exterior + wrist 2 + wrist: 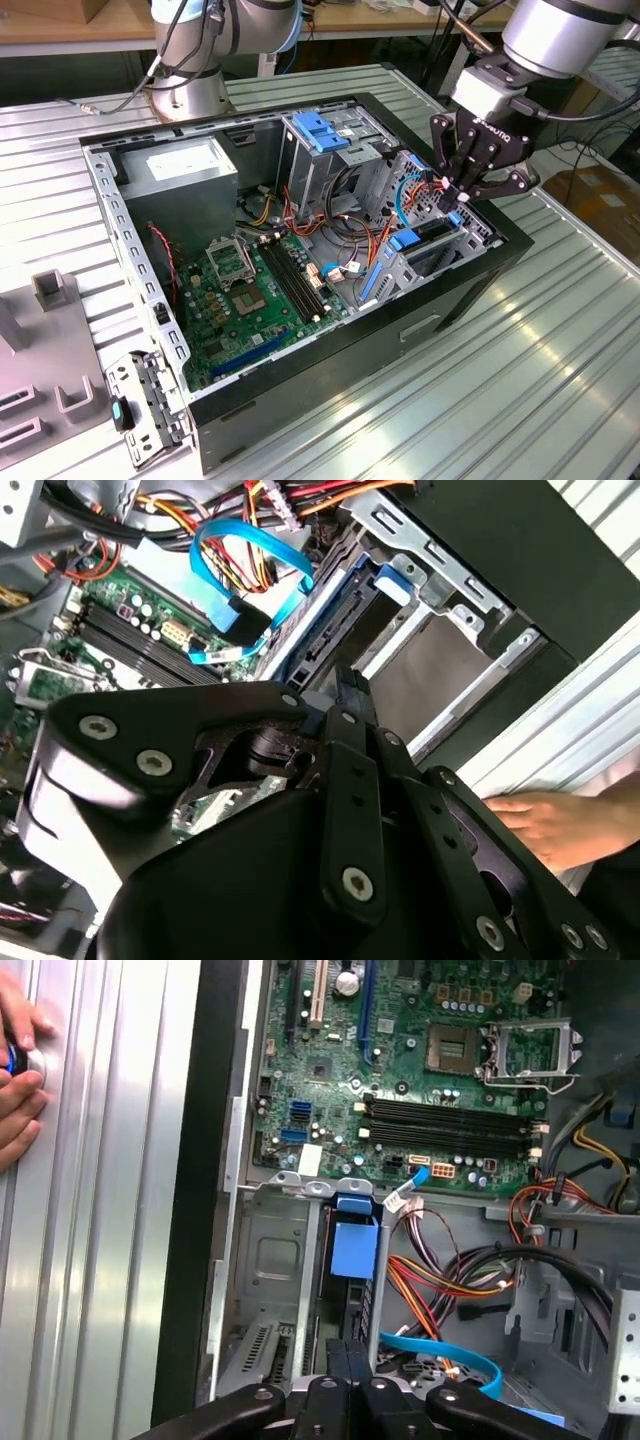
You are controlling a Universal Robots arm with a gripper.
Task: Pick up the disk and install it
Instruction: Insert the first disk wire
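Observation:
The disk (432,232) stands on edge in the drive bay at the case's side on the exterior view's right, its blue side rails showing. In both wrist views I look along its dark edge (335,630) and blue end tab (355,1248), set between the bay's metal walls. My gripper (458,196) hangs straight over the bay. Its black fingers are drawn together, and their tips (350,685) meet the disk's outer end. The shut gripper (348,1358) sits in line with the slot.
The open case holds a green motherboard (250,290), a grey power-supply box (185,170), a light-blue bracket (325,130) and loose cables (450,1270). A person's hand (18,1060) rests on the ribbed table beside the case. A grey fixture (50,340) stands at the exterior view's left.

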